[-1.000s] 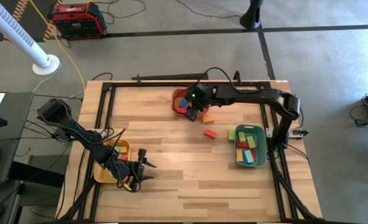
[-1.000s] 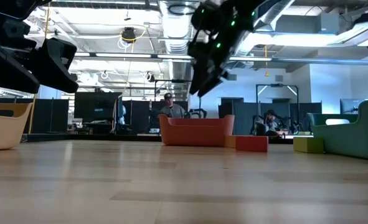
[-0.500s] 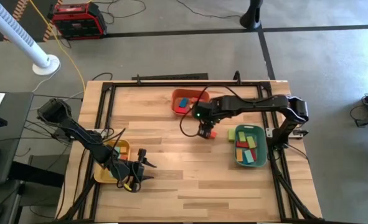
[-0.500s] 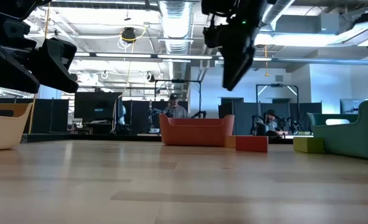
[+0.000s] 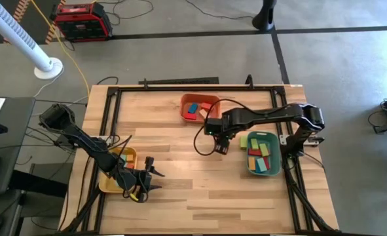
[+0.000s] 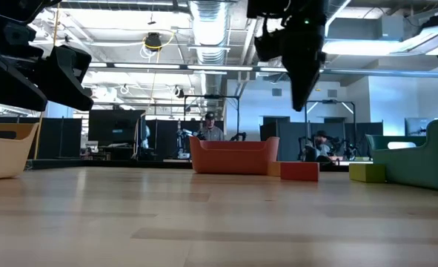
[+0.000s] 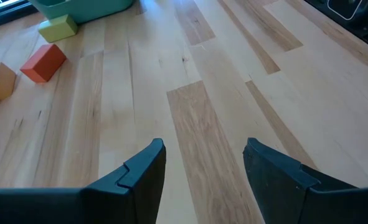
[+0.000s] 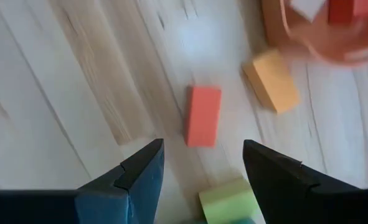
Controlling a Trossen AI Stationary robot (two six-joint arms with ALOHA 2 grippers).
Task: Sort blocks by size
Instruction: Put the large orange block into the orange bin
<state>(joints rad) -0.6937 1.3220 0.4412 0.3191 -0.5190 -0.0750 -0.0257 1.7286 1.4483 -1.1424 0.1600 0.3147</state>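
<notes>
Three loose blocks lie flat on the table: a red block [image 8: 202, 116], an orange block [image 8: 271, 81] and a yellow-green block [image 8: 230, 202]. My right gripper [image 8: 202, 155] hangs open well above the red block [image 6: 299, 171], pointing steeply down, and touches nothing. In the high view the right gripper [image 5: 221, 144] covers that block. Other blocks lie in the orange tray [image 5: 196, 108], the green tray [image 5: 262, 153] and the yellow tray [image 5: 118, 164]. My left gripper [image 7: 202, 168] waits open beside the yellow tray, near the table's left front.
The orange tray [image 6: 233, 156] stands at the far middle and the green tray [image 6: 426, 159] at the right edge. A black frame [image 5: 180, 84] runs round the table. Bare wood [image 5: 200, 190] spreads between the two grippers. People sit in the room beyond.
My right gripper has swung from over the orange tray toward the table's near and right side, stopping above the red block. It has tipped to point more steeply down and has stayed open. No block has moved.
</notes>
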